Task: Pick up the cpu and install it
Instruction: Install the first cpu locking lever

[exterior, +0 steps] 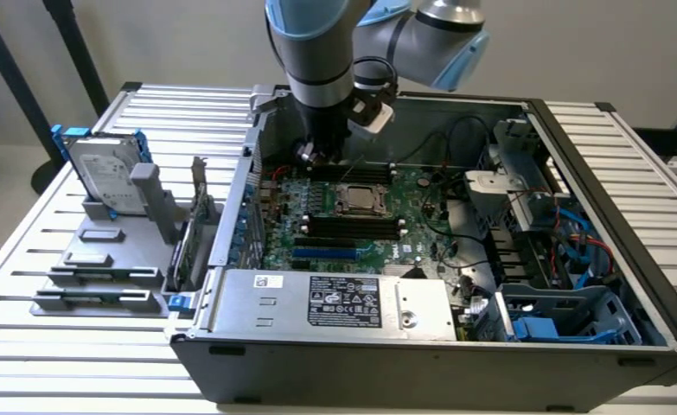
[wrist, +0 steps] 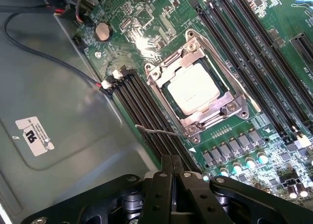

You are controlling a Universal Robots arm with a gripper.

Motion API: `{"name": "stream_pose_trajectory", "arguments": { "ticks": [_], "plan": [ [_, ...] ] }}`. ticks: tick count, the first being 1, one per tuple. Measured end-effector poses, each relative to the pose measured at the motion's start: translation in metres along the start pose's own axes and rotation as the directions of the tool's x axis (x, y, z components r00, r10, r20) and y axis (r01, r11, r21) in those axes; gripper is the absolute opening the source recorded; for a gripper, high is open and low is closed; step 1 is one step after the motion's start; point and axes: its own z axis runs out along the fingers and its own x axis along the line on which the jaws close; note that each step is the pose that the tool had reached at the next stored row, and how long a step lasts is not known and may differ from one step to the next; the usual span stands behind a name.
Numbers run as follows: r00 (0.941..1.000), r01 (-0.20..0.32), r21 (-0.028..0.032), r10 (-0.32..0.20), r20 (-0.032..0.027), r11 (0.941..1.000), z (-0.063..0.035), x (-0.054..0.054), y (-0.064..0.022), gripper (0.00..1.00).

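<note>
Two fingers of my claw are pressed flat against each other, a narrow shut pinch with their tips meeting. On the exterior view the claw hangs from the arm down inside the open computer case, close over the green board. Just under the tips I see a bank of black memory slots, and a thin wire lever lies across them close to the claw. Whether the tips touch the slots or the lever I cannot tell.

Slightly beyond the claw is the cpu, the dull silver square; it lies flat in its socket on the board, apart from the fingers, with a metal frame closed around its edges. From the exterior view the cpu sits just in front of the claw, near the middle of the board. More long dark slots run on the cpu's far side from the claw.

Further out from the claw, a coin battery sits on the board and a black cable crosses the grey case wall, which carries a white sticker. Well away from the claw, outside the case, a hard drive with blue brackets stands upright in a grey holder on the slatted table.
</note>
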Motion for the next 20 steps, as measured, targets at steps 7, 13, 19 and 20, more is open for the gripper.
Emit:
{"name": "stream_pose_trajectory", "arguments": {
  "ticks": [7, 13, 19, 20],
  "plan": [
    [0.9992, 0.007, -0.0281, -0.006, 0.0396, 0.9996, 0.0067, 0.0, -0.0002, 0.11],
    [0.9974, 0.014, -0.0504, -0.01, 0.0716, 0.9986, 0.0136, 0.003, -0.0013, 0.11],
    [0.9971, 0.019, -0.0636, -0.014, 0.0749, 0.9978, 0.0214, 0.006, -0.0047, 0.11],
    [0.9971, 0.02, -0.0662, -0.015, 0.075, 0.9976, 0.0226, 0.007, -0.0051, 0.11]
  ]
}}
